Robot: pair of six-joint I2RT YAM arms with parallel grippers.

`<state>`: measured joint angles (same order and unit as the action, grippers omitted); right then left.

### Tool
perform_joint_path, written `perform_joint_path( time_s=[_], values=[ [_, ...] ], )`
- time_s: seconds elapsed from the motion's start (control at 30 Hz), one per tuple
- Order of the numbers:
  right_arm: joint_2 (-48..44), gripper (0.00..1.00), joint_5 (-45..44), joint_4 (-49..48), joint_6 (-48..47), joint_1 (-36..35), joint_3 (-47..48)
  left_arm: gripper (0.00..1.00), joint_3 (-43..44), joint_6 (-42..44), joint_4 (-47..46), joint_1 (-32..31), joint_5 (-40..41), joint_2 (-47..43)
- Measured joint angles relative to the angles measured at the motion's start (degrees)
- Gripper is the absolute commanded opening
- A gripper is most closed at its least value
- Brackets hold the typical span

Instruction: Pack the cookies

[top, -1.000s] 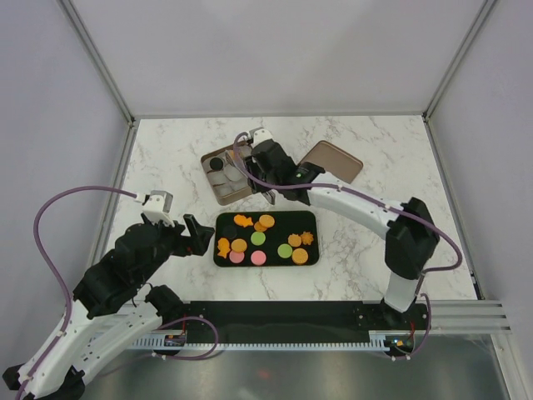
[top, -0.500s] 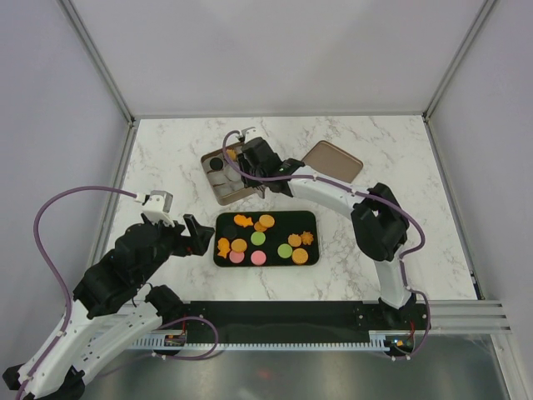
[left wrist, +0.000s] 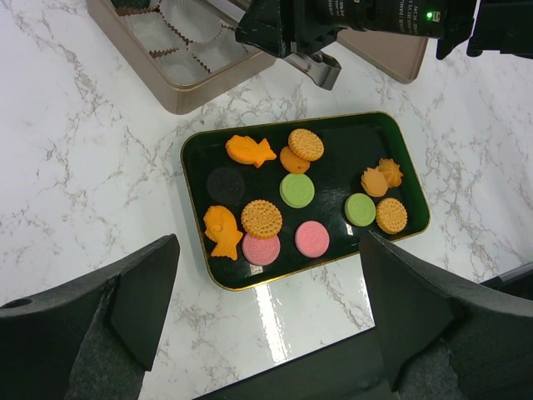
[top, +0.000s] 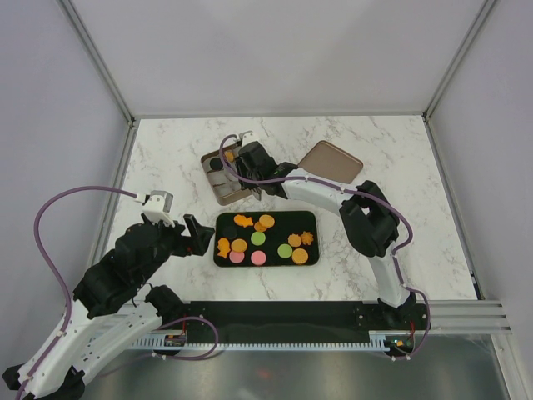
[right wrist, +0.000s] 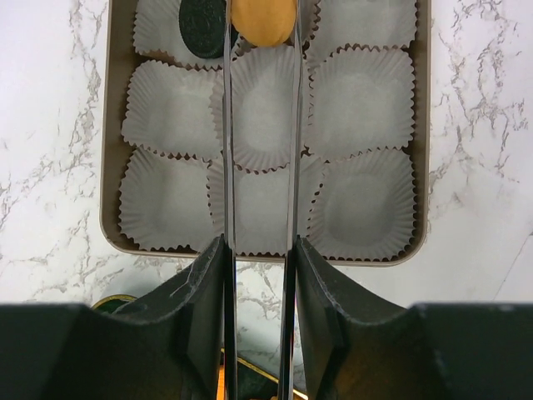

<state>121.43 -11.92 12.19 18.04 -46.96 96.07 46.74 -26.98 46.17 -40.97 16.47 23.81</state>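
Cups (right wrist: 358, 100) line the tin (right wrist: 108, 100) under right gripper (right wrist: 261, 15) holding orange cookie (right wrist: 261, 25).

No wording can be read anywhere. White lettering runs along the black housing of the right arm (left wrist: 366, 12) at twelve o'clock in the left wrist view, too small to make out.

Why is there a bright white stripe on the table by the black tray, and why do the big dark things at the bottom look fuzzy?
Left wrist view: the stripe is light glaring off the glossy table; the dark shapes are the fingers of the left gripper, too close to focus. Right wrist view: the paper cups look sharp.
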Motion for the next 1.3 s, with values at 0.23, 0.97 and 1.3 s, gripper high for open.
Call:
perform_joint_path(
  time_s=[0.23, 0.97, 1.3],
  values=[
    [0.0, 0.34, -0.68, -1.49, 0.2, 0.09, -0.04, 0.97, 0.0, -0.02, -0.02, 0.0, 0.0, 0.09],
    [0.0, 0.46, -1.03, -2.32, 0.44, 0.26, -0.07, 0.97, 0.0, -0.02, -0.02, 0.0, -0.02, 0.2],
    [0.0, 0.5, -0.83, -2.32, 0.68, 0.26, -0.07, 0.96, 0.0, -0.02, 0.0, 0.0, -0.02, 0.2]
  ],
)
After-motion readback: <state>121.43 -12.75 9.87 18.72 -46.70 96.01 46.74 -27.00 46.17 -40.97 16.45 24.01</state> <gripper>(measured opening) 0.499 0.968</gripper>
